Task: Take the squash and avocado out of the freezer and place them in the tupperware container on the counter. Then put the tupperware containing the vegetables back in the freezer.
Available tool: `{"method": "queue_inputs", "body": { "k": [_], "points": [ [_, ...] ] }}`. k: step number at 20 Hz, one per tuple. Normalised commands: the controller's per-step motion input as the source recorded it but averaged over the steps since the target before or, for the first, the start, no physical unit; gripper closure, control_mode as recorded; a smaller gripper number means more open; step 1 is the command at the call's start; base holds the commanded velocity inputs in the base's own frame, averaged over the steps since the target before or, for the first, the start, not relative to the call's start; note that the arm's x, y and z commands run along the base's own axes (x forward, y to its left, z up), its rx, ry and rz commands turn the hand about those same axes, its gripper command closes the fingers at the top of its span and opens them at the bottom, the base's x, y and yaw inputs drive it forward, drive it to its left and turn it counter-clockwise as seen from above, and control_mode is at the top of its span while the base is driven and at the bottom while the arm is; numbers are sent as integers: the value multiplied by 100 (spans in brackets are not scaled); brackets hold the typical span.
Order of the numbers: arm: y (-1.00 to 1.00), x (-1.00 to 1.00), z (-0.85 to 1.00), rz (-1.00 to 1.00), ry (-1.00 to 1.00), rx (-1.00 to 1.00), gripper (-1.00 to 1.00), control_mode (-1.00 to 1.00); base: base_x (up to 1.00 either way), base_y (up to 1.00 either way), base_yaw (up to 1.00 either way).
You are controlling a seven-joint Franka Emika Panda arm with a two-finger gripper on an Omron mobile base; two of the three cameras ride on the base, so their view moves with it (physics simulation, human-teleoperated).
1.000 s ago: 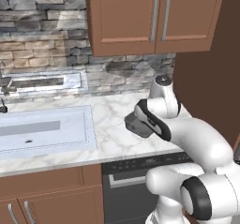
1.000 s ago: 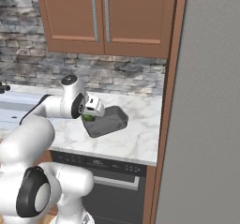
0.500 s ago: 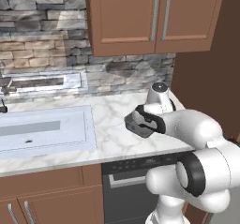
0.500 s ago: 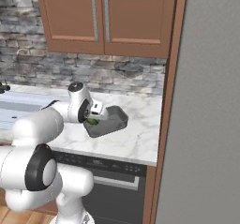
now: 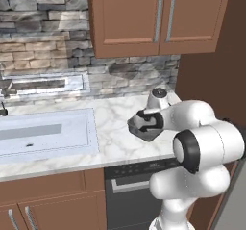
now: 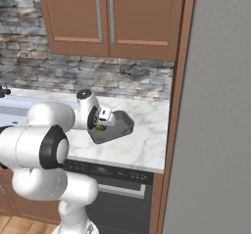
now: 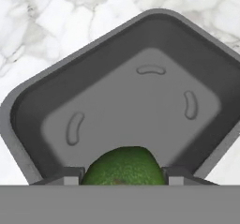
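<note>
One green avocado (image 7: pixel 123 167) sits clamped between the two dark finger tips of the gripper (image 6: pixel 101 125), directly above the shallow dark grey rectangular tupperware container (image 7: pixel 28 124), presumably so that release drops it inside. That tub rests on the white marble counter (image 6: pixel 142 145), near the tall matte grey freezer (image 6: pixel 215 120), whose door looks open. The white arm folds forward and down over the tub, hand pointing into it. No squash seems to lie in the tub, though its near edge is hidden.
</note>
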Motion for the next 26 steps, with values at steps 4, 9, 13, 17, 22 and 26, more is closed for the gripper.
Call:
{"method": "queue_inputs", "body": {
  "k": [4, 9, 13, 17, 22, 26],
  "points": [
    [0, 30, -17, 0, 0, 0, -100, -100, 0, 0, 0],
    [0, 2, -3, 0, 0, 0, -100, -100, 0, 0, 0],
    [0, 9, 0, 0, 0, 0, -100, -100, 0, 0, 0],
    [0, -7, 14, 0, -8, 0, -100, -100, 0, 0, 0],
    [0, -32, 50, 1, -17, 0, -100, -100, 0, 0, 0],
    [0, -91, 76, 2, -23, 1, -100, -100, 0, 0, 0]
  ]
}}
